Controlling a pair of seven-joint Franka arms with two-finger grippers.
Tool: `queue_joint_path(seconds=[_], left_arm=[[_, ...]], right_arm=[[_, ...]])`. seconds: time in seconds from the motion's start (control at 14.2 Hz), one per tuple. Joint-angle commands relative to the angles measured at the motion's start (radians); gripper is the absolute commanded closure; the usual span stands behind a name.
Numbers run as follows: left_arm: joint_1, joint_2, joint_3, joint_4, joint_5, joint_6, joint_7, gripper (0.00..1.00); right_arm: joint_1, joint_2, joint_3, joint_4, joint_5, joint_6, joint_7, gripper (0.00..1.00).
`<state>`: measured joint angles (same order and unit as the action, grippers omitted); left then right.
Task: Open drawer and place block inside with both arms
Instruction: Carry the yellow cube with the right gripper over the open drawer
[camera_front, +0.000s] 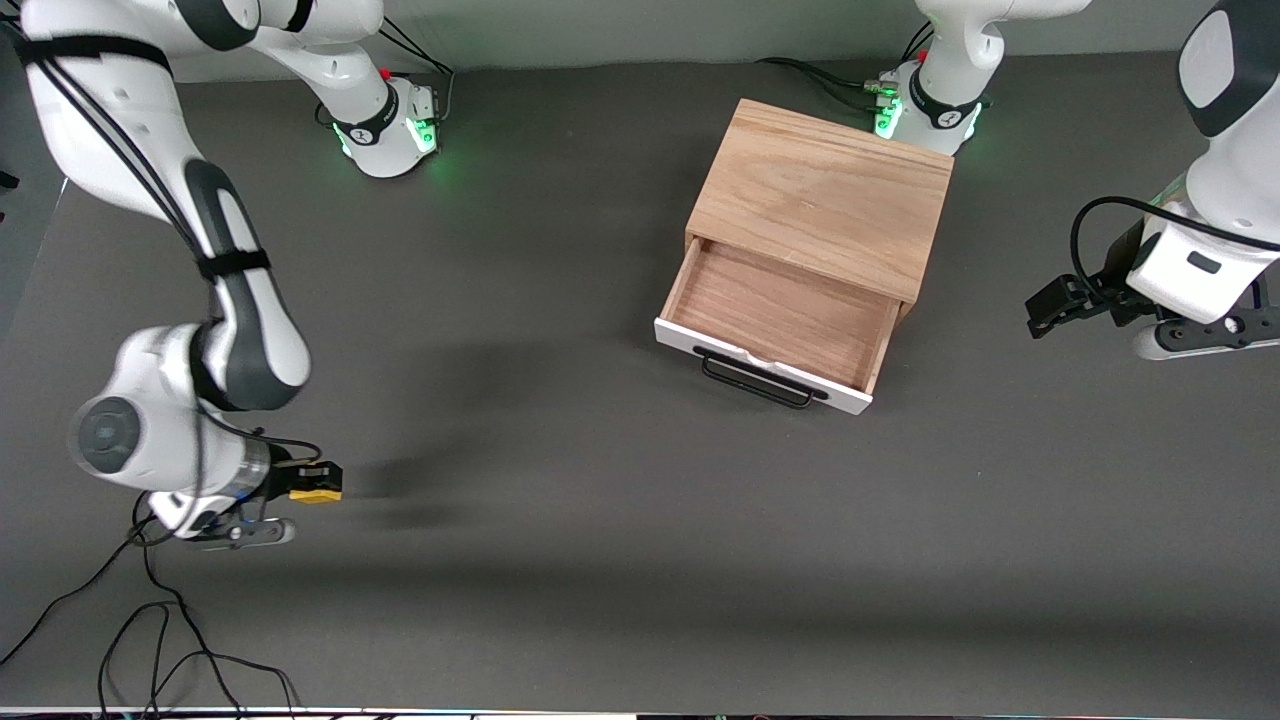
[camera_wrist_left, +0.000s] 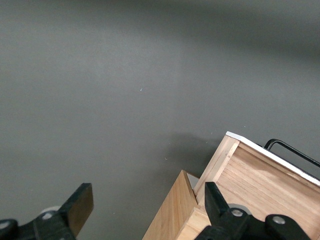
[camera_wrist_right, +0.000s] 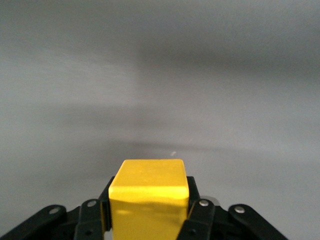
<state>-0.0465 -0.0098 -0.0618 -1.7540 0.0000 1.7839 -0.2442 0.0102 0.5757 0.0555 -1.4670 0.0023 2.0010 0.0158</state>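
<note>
The drawer (camera_front: 778, 318) stands pulled out of the light wooden cabinet (camera_front: 822, 192), its wood interior bare and its white front with the black handle (camera_front: 757, 381) turned toward the front camera. My right gripper (camera_front: 318, 484) is shut on the yellow block (camera_front: 315, 491), low over the table at the right arm's end. In the right wrist view the block (camera_wrist_right: 149, 190) fills the space between the fingers (camera_wrist_right: 200, 215). My left gripper (camera_front: 1043, 310) hangs open and empty beside the cabinet at the left arm's end. The left wrist view shows its fingers (camera_wrist_left: 80, 205) wide apart over the drawer's corner (camera_wrist_left: 227, 150).
Loose black cables (camera_front: 150, 640) lie on the dark table near the front camera, under the right arm. The two arm bases (camera_front: 390, 125) (camera_front: 925, 105) stand at the table's back edge, one close to the cabinet.
</note>
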Motion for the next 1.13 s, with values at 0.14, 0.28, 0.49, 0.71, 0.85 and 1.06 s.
queue_joint_path(seconds=[0.14, 0.28, 0.49, 0.71, 0.85, 1.06], left_arm=[[0.010, 0.014, 0.011, 0.166, 0.015, -0.187, -0.006, 0.01], [0.014, 0.021, 0.011, 0.177, 0.020, -0.212, -0.006, 0.00], [0.016, 0.021, 0.011, 0.163, 0.018, -0.225, -0.001, 0.00], [0.002, 0.019, 0.005, 0.153, 0.024, -0.215, -0.003, 0.00], [0.013, 0.021, 0.007, 0.148, 0.025, -0.202, -0.003, 0.00], [0.019, 0.021, 0.014, 0.142, 0.026, -0.195, -0.001, 0.00]], right_arm=[[0.002, 0.006, 0.171, 0.302, 0.004, -0.355, 0.287, 0.65], [0.004, 0.006, 0.285, 0.373, -0.001, -0.422, 0.453, 0.65], [0.027, 0.006, 0.450, 0.408, -0.044, -0.436, 0.707, 0.65], [0.106, 0.013, 0.567, 0.428, -0.116, -0.355, 0.961, 0.65], [0.212, 0.026, 0.564, 0.425, -0.151, -0.274, 1.093, 0.65], [0.350, 0.104, 0.560, 0.433, -0.257, -0.165, 1.240, 0.65]])
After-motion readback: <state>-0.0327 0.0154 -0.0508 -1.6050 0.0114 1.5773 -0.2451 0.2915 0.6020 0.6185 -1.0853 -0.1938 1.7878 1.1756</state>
